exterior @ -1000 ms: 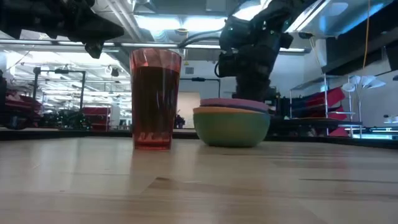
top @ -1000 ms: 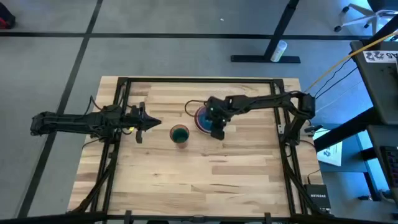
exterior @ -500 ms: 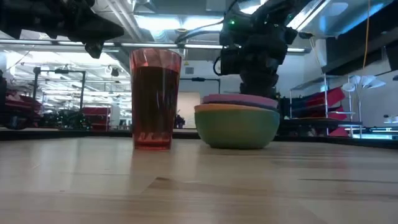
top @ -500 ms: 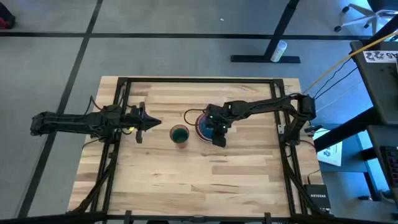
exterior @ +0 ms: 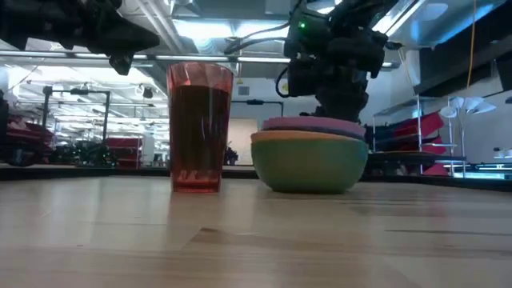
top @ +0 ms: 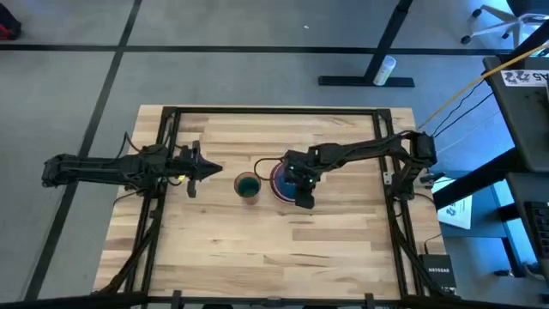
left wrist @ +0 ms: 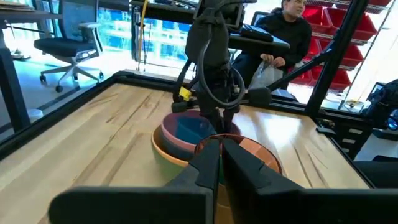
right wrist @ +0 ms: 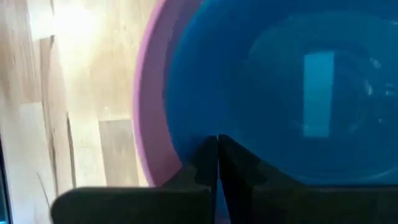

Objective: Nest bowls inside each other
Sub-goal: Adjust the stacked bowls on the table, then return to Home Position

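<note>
Work surface: wooden butcher-block table [top: 257, 249], pale planks running left to right, black metal frame rails along its left, right and far edges.

Resting directly on it, near the centre:
- a see-through red-orange cup [exterior: 199, 128], upright, holding a narrow dark-green cup [top: 248, 184].
- just right of it, a nested stack of bowls [exterior: 309, 156]; the teal-green bowl [exterior: 309, 166] sits on the wood, with orange, pink and blue ones inside.

Cup and stack stand apart.

Cup [top: 247, 185] just beside bowls [top: 281, 178]
</note>
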